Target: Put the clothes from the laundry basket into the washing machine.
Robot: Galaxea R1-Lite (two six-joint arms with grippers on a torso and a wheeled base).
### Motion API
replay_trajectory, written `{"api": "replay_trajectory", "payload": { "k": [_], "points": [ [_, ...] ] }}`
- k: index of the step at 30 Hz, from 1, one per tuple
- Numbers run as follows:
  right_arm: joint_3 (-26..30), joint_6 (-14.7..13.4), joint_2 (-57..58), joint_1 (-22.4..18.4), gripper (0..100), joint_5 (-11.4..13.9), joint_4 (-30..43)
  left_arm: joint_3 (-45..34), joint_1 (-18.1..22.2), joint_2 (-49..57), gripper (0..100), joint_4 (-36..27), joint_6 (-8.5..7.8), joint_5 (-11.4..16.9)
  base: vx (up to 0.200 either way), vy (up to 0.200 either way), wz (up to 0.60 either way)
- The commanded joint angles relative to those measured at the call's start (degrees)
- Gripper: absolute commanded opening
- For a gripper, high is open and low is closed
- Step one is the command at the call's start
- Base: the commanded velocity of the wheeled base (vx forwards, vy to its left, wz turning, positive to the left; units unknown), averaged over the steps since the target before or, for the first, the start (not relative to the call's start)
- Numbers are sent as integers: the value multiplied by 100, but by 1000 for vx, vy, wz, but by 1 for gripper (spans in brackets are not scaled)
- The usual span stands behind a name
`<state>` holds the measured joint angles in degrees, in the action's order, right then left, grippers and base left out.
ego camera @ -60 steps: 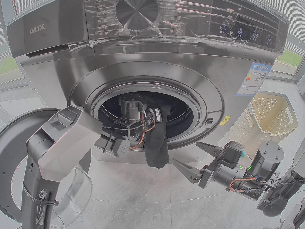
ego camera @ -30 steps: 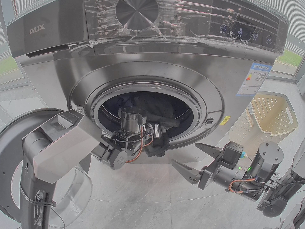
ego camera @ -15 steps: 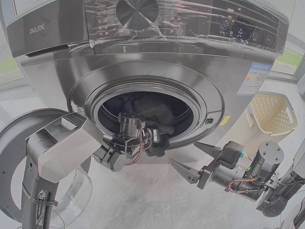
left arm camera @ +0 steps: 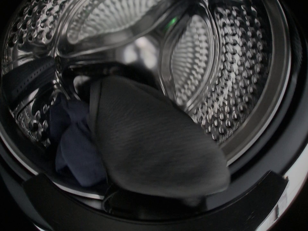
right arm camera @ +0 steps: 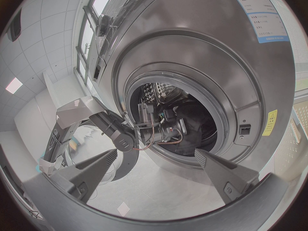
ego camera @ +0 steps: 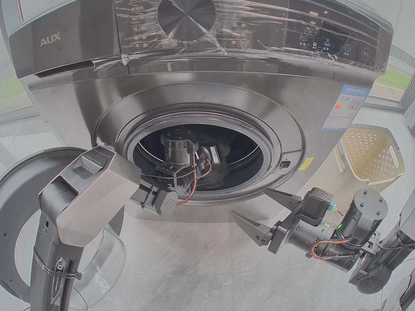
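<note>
The washer stands in front with its round opening bare. Its door is swung out to the robot's left. The steel drum lies behind the opening. The cream basket sits on the floor just right of the washer, upright, its perforated inside seen from above through its open top.

The left arm reaches through the opening, and the left gripper is inside the drum, against dark cloth. Whether it grips anything cannot be told. The right gripper hangs outside, below and right of the opening and above the floor tiles. Its jaws are spread wide with nothing between them, and they point toward the washer.

A dark grey garment lies in the bottom of the drum near the front lip, close in front of the left wrist camera. A blue garment lies touching it, also low in the drum.
</note>
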<state>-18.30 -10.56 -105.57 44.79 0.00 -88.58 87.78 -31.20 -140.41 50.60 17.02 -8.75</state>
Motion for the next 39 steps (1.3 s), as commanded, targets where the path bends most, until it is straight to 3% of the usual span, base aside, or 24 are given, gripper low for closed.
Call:
{"api": "replay_trajectory", "payload": {
  "k": [1, 17, 22, 28, 39],
  "points": [
    [-7, 1, 1, 4, 100, 0, -2, 810, 140, -320, 0, 406, 65, -250, 0, 0, 0],
    [19, 1, -25, 12, 100, -9, -2, 1707, 219, -566, 0, 828, 65, -522, 0, 0, 0],
    [10, 1, -34, 21, 100, -9, -2, 1874, 237, -707, 0, 802, 74, -522, 0, 0, 0],
    [28, -8, -34, 30, 100, -9, -2, 2630, 237, -1173, 0, 547, 74, -522, 0, 0, 0],
    [37, -8, -43, 30, 100, -9, -2, 2681, 237, -1296, 0, 345, 74, -513, 0, 0, 0]
  ]
}}
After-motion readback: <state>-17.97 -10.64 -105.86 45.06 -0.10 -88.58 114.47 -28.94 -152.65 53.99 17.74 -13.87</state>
